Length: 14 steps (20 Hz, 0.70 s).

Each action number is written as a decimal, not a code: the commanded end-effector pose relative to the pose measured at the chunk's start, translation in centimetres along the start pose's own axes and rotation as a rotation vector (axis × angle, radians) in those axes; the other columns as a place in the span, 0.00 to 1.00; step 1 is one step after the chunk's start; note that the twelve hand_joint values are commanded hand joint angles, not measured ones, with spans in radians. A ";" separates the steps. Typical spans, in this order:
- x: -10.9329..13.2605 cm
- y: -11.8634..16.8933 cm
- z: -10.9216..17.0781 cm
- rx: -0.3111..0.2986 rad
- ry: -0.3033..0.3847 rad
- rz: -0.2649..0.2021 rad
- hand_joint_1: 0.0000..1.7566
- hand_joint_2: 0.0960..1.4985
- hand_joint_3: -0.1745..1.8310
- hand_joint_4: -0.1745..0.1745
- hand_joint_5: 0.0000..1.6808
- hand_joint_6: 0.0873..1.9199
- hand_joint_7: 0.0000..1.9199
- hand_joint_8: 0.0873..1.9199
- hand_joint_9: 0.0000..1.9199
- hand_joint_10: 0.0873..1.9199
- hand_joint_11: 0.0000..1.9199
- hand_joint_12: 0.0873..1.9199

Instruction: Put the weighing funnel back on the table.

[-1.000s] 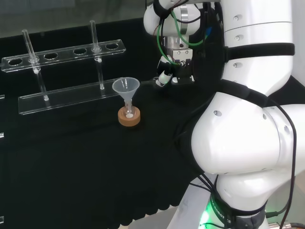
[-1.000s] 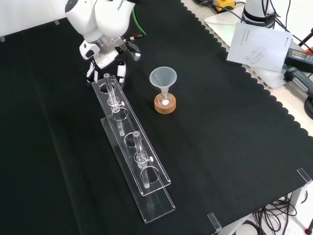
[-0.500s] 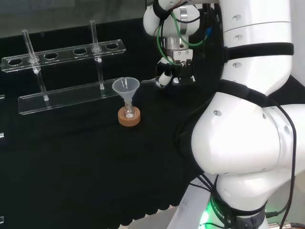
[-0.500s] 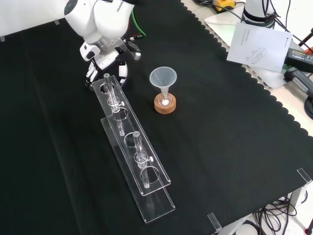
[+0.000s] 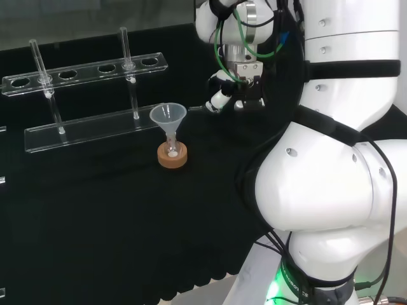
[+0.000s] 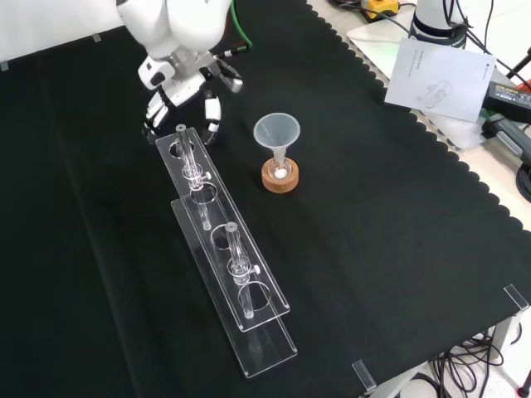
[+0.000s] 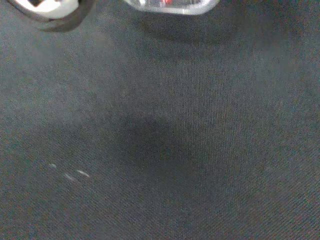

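Observation:
The hand [image 5: 236,94] hangs above the cloth to the right of the funnel [image 5: 168,117] in the head view. Its fingers [image 6: 211,110] are spread and relaxed, with nothing between them. In the front view the hand [image 6: 184,89] is over the far end of the clear rack [image 6: 217,240]. A thin pale glint [image 5: 197,108] lies on the cloth just left of the hand in the head view; it may be the weighing funnel, but I cannot tell. The wrist view looks down on black cloth with faint glints [image 7: 67,173] and a blurred white part of the hand [image 7: 47,6].
The funnel [image 6: 276,133] stands in a small flask on a cork ring [image 6: 280,175]. The long clear rack [image 5: 86,68] carries two upright glass tubes [image 6: 192,170]. Papers and cables [image 6: 440,75] lie beyond the cloth's scalloped edge. The arm's white links [image 5: 331,165] stand at the head view's right.
The hand has lifted from the cloth and its fingers have spread wider. The funnel and the rack have stayed in place.

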<state>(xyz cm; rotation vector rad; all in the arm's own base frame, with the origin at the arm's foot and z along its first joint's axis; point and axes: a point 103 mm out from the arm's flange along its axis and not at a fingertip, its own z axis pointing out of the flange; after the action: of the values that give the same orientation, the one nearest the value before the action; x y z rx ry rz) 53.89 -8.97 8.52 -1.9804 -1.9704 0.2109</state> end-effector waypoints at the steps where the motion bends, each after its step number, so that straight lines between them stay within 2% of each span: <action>1: 0.6 -3.0 -3.5 -0.071 -0.034 -0.030 0.40 0.38 0.30 0.49 0.19 0.01 0.05 0.29 0.20 0.31 0.15 0.67; 14: 3.8 -9.0 -8.5 -0.083 -0.126 -0.014 0.41 0.39 0.30 0.49 0.19 0.00 0.08 0.30 0.22 0.31 0.16 0.68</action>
<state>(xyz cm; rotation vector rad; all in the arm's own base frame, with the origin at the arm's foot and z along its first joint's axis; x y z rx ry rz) 50.76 -7.82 17.75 -2.0373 -2.0828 0.2009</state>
